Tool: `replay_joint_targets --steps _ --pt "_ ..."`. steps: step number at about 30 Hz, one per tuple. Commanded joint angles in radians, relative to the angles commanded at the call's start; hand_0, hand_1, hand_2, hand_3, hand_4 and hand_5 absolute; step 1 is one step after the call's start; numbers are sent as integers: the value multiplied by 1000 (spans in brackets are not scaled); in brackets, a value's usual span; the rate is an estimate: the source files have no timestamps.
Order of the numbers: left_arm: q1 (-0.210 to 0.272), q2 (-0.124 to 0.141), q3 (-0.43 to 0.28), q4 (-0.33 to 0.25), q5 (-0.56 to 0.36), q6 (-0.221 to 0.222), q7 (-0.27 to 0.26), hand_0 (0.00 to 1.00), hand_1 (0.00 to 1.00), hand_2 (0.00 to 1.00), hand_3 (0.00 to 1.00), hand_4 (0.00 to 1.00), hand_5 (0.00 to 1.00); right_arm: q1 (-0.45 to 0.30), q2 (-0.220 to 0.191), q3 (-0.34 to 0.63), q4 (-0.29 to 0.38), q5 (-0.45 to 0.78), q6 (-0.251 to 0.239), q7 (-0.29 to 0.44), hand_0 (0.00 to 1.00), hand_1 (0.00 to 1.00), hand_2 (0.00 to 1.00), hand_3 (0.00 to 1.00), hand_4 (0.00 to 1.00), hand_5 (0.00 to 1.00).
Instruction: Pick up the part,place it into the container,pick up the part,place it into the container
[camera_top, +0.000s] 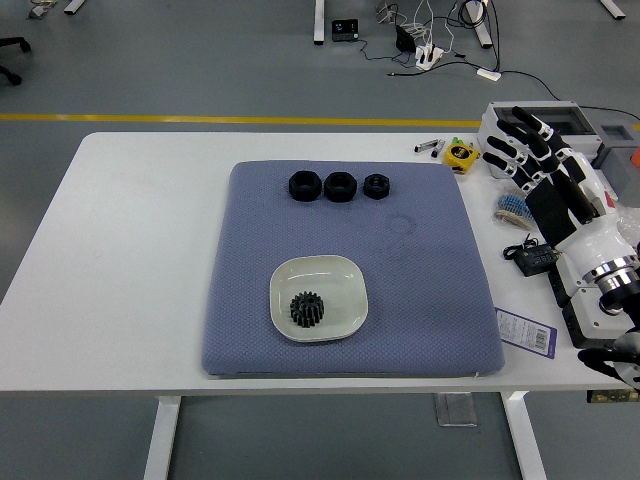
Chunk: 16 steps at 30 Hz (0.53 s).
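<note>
A single high camera on the robot's side looks forward and down across the white desk (130, 250), its near edge low in the frame and grey floor (200, 60) beyond the far edge. The view is wide, taking in most of the desktop. The blue mat (420, 300) lies left of the right hand's fingers (515, 150), which rise at the right edge.
</note>
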Motion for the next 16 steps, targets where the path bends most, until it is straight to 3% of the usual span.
replay_joint_targets --steps 2,3,8,9,16 --pt "-3 -1 -2 0 -2 1 -1 708 633 635 564 615 691 -2 2 8 -6 -14 -3 -5 847 793 824 833 971 497" --pt "-4 -2 -3 0 -2 1 -1 708 631 636 564 615 690 -3 3 11 -8 -17 -3 -7 905 822 834 835 974 495" --pt "-9 -4 -9 0 -5 2 -1 708 631 636 564 615 690 -10 8 24 -20 -15 -3 -9 905 822 834 835 974 495" --pt "-9 -5 -9 0 -6 2 -1 709 630 637 562 616 690 -11 9 27 -21 -13 -2 -9 998 858 871 859 998 561" --pt "-15 -8 -10 0 -17 1 -3 709 630 637 562 616 690 -16 9 55 -33 -10 15 -42 998 858 871 859 998 561"
